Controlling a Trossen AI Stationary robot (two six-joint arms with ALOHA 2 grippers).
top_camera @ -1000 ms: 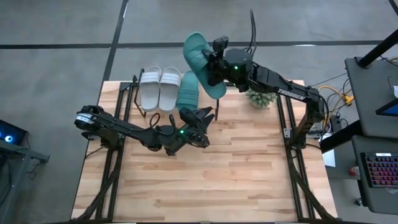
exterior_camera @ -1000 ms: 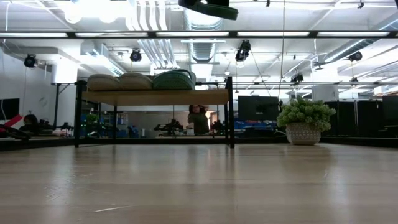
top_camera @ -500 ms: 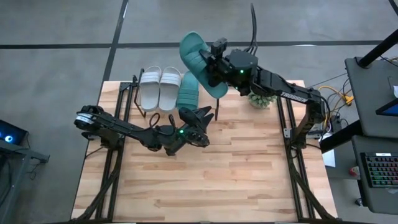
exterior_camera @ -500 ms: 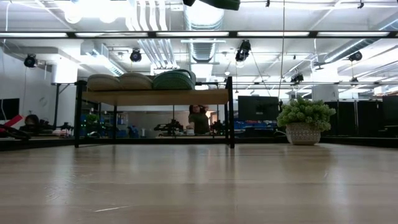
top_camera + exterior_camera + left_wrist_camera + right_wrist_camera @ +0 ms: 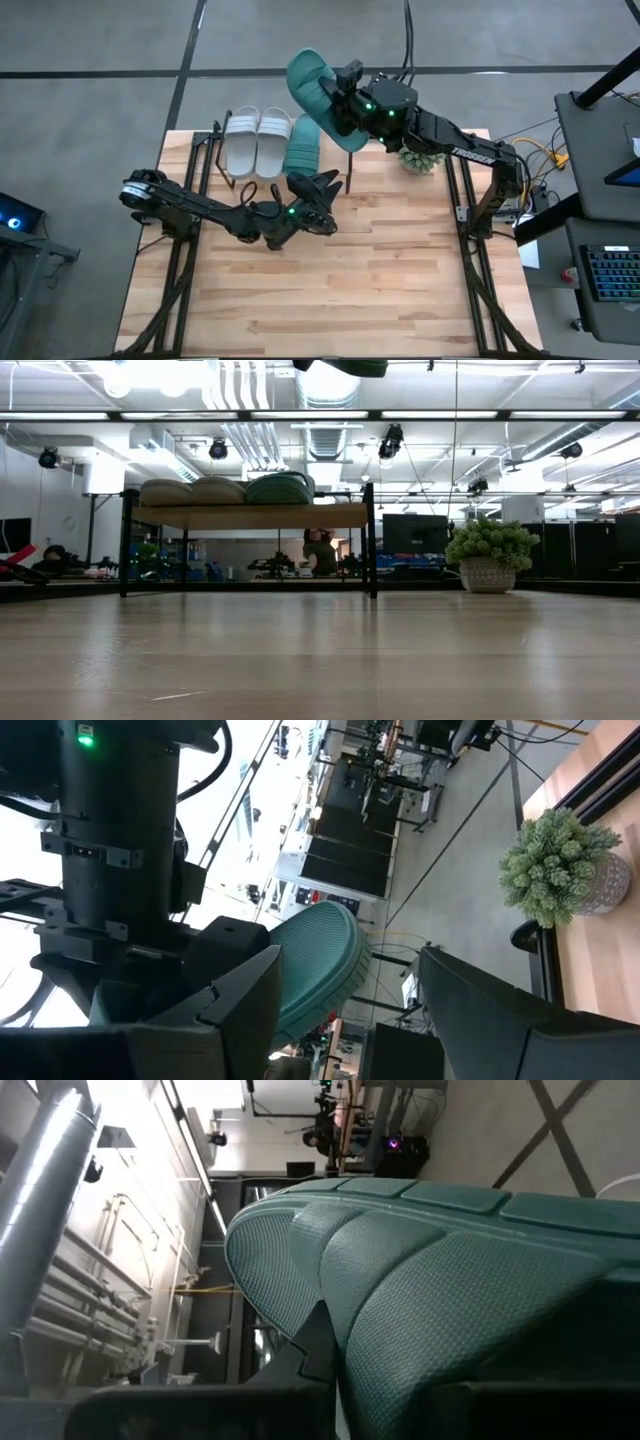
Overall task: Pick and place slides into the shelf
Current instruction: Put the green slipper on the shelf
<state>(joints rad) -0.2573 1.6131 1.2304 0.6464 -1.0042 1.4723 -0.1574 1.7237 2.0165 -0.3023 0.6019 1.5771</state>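
In the high view my right gripper (image 5: 341, 102) is shut on a teal slide (image 5: 318, 92), high over the shelf's far right end. Only that slide's underside (image 5: 348, 366) shows at the low view's top edge. The shelf (image 5: 250, 515) carries two pale slides (image 5: 243, 140) (image 5: 274, 140) and a second teal slide (image 5: 302, 148), all resting on its plank top. My left gripper (image 5: 318, 184) is open above the table just near of the shelf's right end, touching nothing. Its wrist view looks up at the held slide (image 5: 320, 965). My right gripper holds the teal slide by its strap, about midway along, coming level from the table's right. The slide's textured strap (image 5: 420, 1280) fills the right wrist view beside one finger (image 5: 310, 1348). The slide is lifted clear and tilted.
A potted plant (image 5: 420, 156) stands on the table right of the shelf, under the right arm, and shows in the low view (image 5: 490, 555). The wooden tabletop (image 5: 330, 290) stretches toward the near edge. A person (image 5: 320, 552) stands in the room behind the shelf.
My right gripper has carried the teal slide upward and slightly toward the table's left: in the low view the slide has risen almost out of the top edge. The left arm and the slides on the shelf have kept still.
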